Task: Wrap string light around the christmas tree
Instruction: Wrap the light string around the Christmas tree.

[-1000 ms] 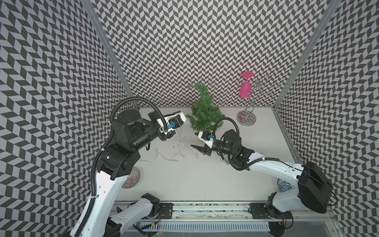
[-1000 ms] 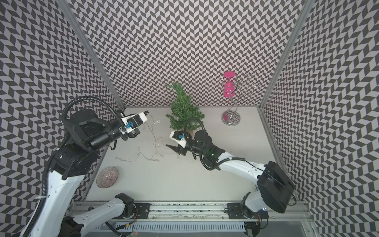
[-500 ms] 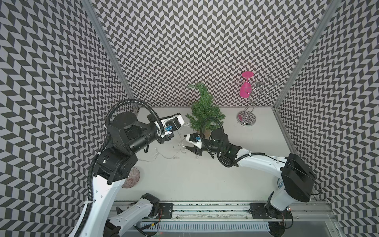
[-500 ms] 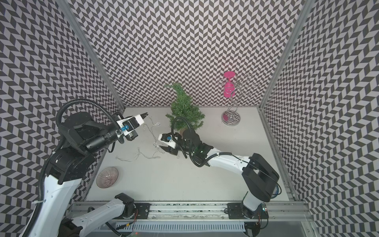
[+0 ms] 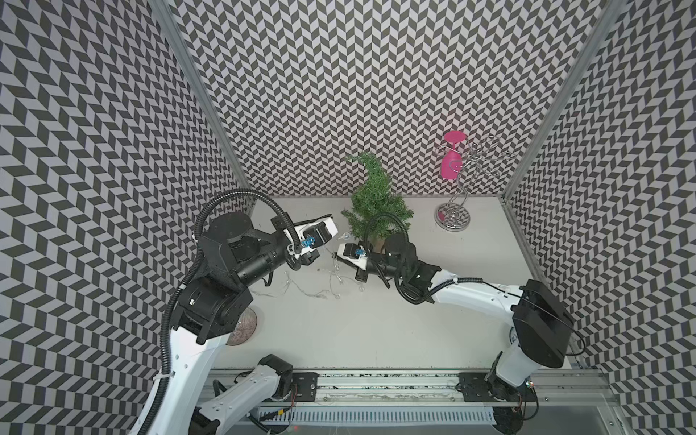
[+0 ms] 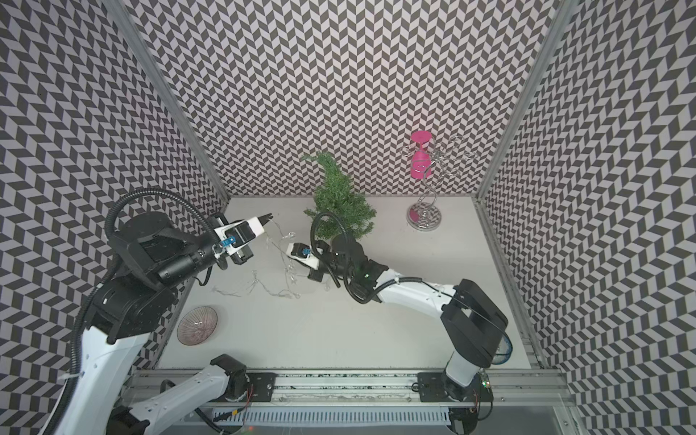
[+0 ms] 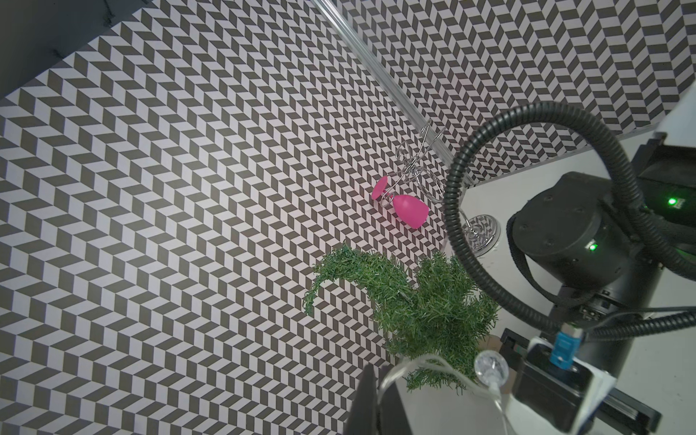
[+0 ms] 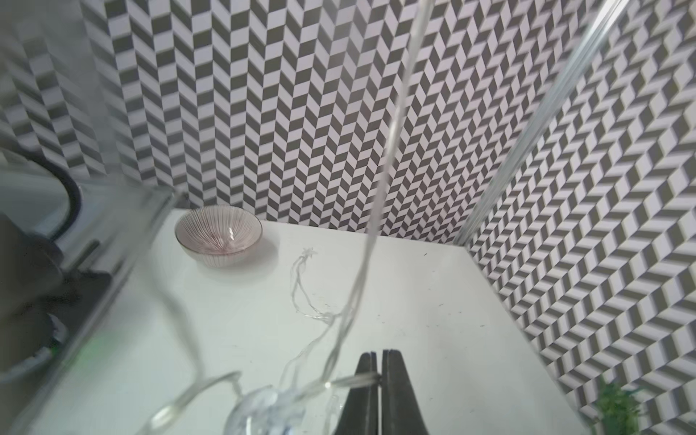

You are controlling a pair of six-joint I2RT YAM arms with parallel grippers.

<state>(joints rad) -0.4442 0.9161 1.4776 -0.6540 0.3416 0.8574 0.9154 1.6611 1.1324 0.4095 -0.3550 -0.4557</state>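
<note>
Left gripper [image 6: 266,218] and right gripper [image 8: 379,373] each clamped the one string light [image 6: 280,293]; one christmas tree [image 5: 376,203] stood near the right gripper.

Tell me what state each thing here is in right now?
string light, pinched at two spots, rest lying loose on the table.
left gripper, shut on the string light.
right gripper, shut on the string light.
christmas tree, upright, tip bent, not wrapped yet.
pink glass, hanging upside down from the rack.
rack, upright.
bowl, upright, empty.
</note>
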